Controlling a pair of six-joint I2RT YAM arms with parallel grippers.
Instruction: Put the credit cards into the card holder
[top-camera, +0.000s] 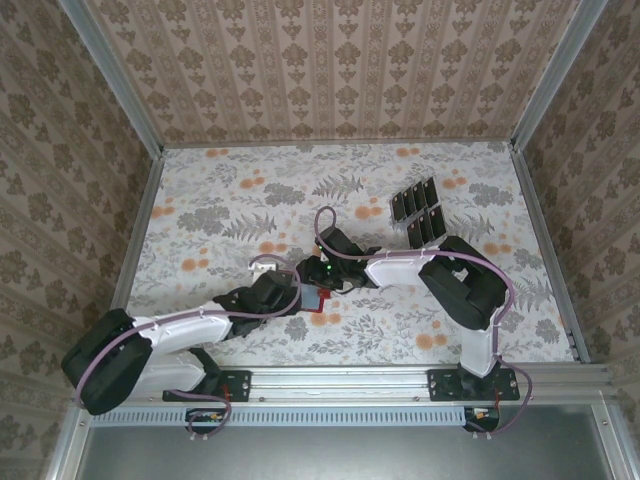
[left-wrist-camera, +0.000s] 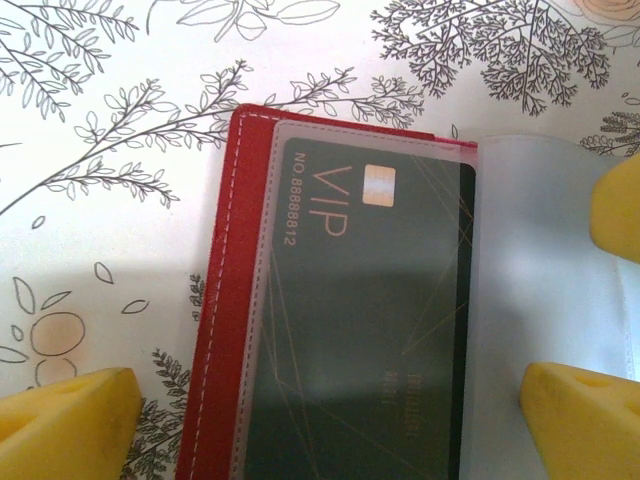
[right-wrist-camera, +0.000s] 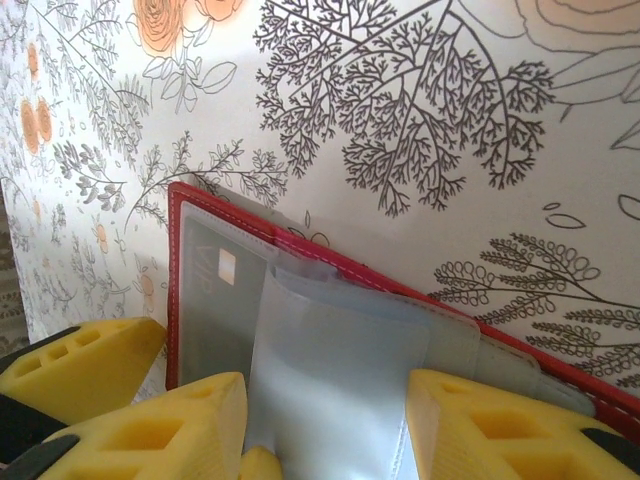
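Note:
The red card holder lies open on the flowered table, below both grippers near the table's middle. One black credit card marked VIP sits inside its left clear pocket. My left gripper hangs open just above it, its yellow fingers wide on either side of that card. My right gripper is part open around a loose clear sleeve leaf of the card holder, which bows up between its fingers. Several more credit cards stand in a clear rack at the back right.
A small white camera mount sits on the left gripper. Both arms reach in over the table's centre and crowd it. Patterned walls enclose the table on three sides.

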